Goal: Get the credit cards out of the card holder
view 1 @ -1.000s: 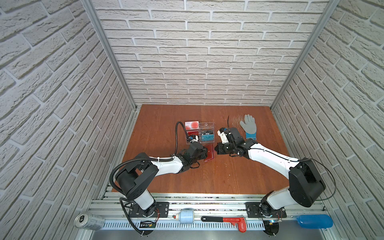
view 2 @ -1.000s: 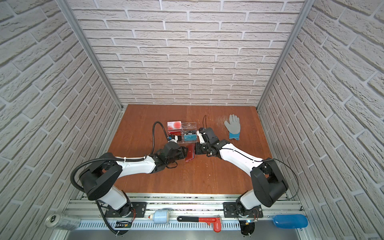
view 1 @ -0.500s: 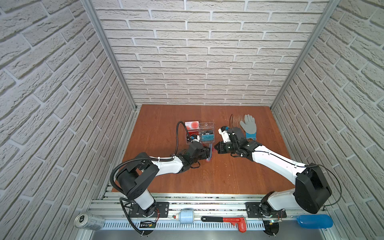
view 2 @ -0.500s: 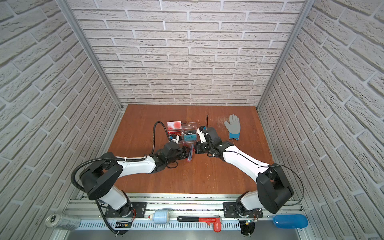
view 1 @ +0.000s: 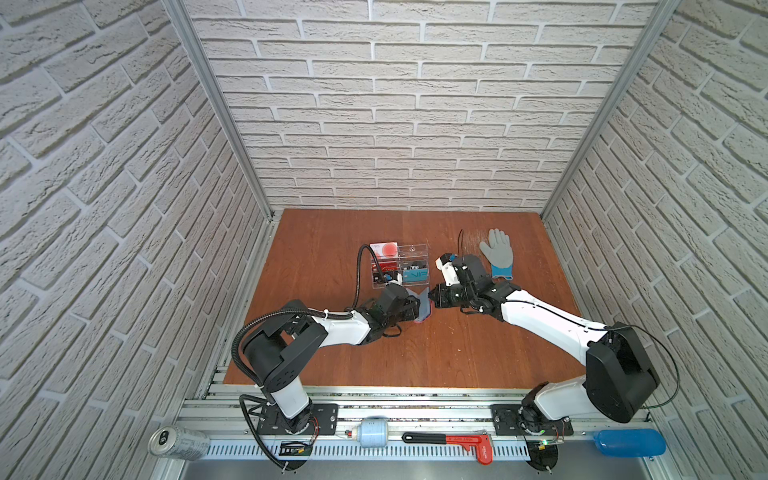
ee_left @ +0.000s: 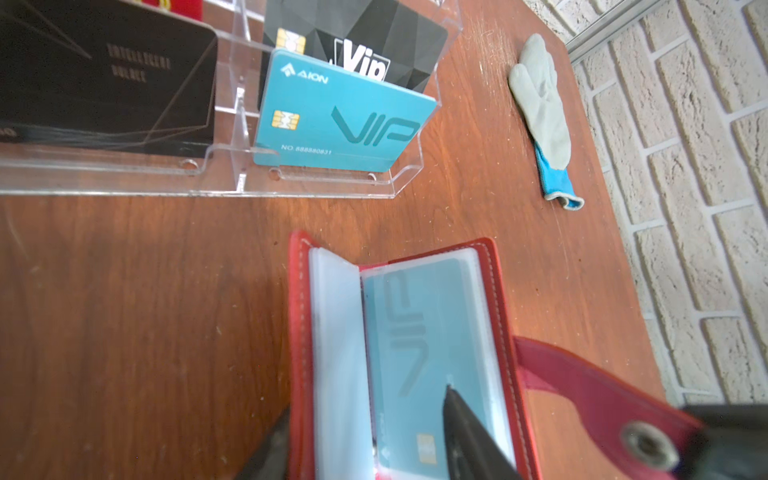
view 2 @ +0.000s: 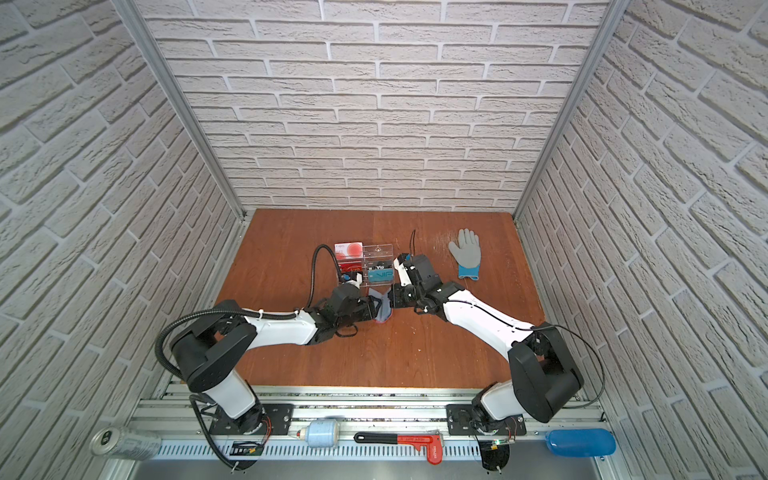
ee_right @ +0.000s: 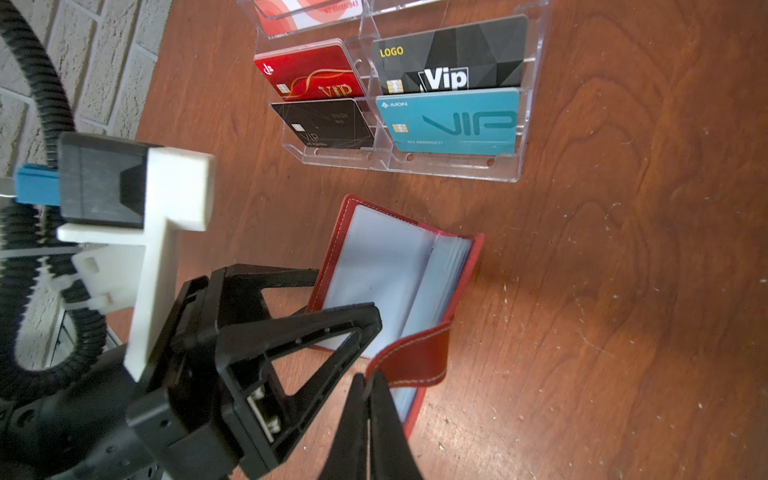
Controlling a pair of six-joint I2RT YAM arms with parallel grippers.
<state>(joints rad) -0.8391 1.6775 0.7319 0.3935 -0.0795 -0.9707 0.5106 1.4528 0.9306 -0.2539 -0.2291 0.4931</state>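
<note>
Near the middle of the table: the card holder lies open, just in front of the clear stand, on the side toward the front edge.
What changed: a second ago it showed mostly red cover. Now its pale blue inside faces up, opened like a book.
Right arm: the right gripper has its jaws pressed together on the snap tab and holds that cover down.
Left arm: the left gripper has its jaws apart, less wide than a moment ago. One finger is outside the far cover and the other finger rests on a sleeve.
Card: one teal credit card sits under that see-through sleeve, on the page next to the tab.
What it means: the opening is done, no card is out yet, and sliding this one out looks like the next job.
Holder: red and leather-like, with white stitches and a round metal snap.
Pages: thin, cloudy, floppy plastic in a thick stack; more cards may hide there, I cannot tell.
Card feel: flat, stiff and smooth, with round corners and a small gold chip.
Stand: hard clear plastic with steps.
</note>
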